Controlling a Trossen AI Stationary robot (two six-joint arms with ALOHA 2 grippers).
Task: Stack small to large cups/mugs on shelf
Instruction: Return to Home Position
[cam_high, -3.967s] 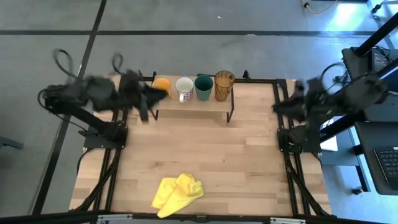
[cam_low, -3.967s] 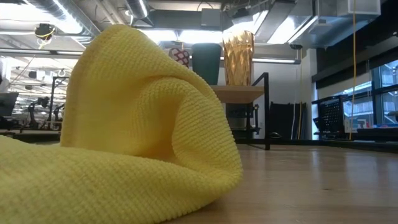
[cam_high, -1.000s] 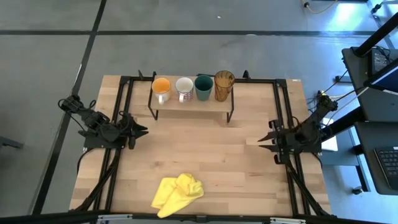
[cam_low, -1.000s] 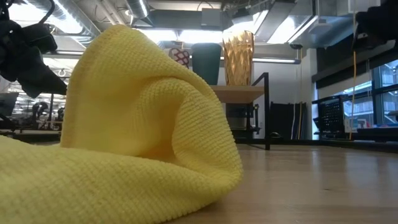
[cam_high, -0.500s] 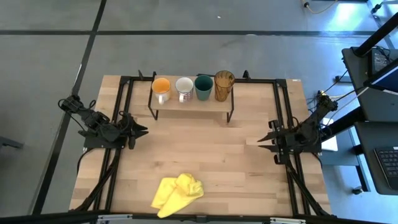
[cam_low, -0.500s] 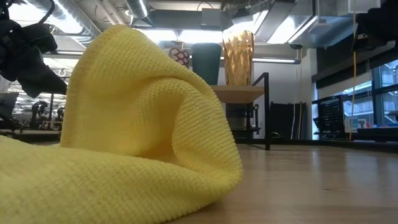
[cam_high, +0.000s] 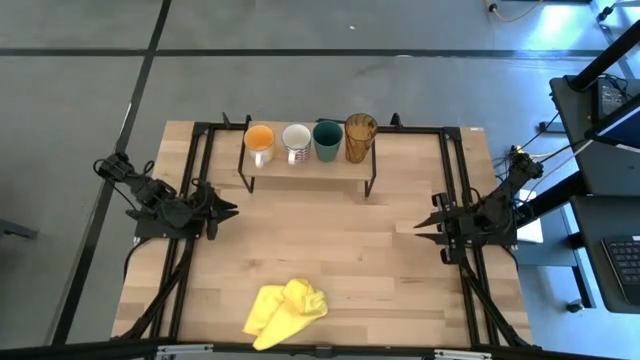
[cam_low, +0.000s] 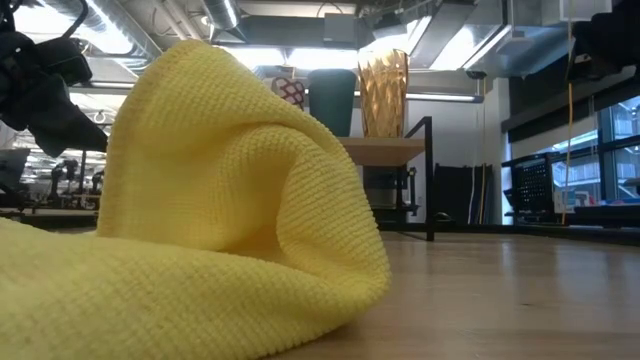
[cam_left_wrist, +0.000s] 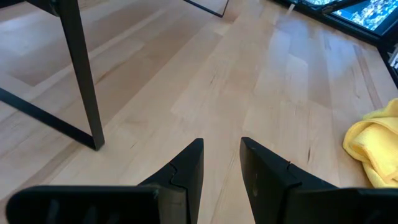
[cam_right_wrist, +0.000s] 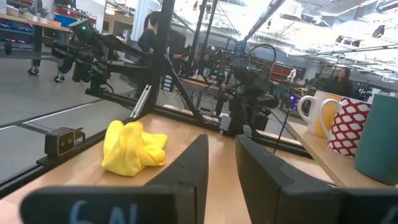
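4 vessels stand in 1 row on the shelf (cam_high: 305, 172), left to right: orange mug (cam_high: 259, 138), red-patterned white mug (cam_high: 296, 140), dark green cup (cam_high: 327, 139), amber tumbler (cam_high: 360, 136). Left gripper (cam_high: 230, 210) sits low at the table's (cam_high: 400, 265) left side, right gripper (cam_high: 421, 222) at its right. Both have fingers narrowly apart, holding nothing. Yellow cloth (cam_high: 286, 310) lies near the front edge.

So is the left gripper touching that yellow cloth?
Apart. The high view shows the left gripper at the table's left edge, with bare wood between it and the yellow cloth.
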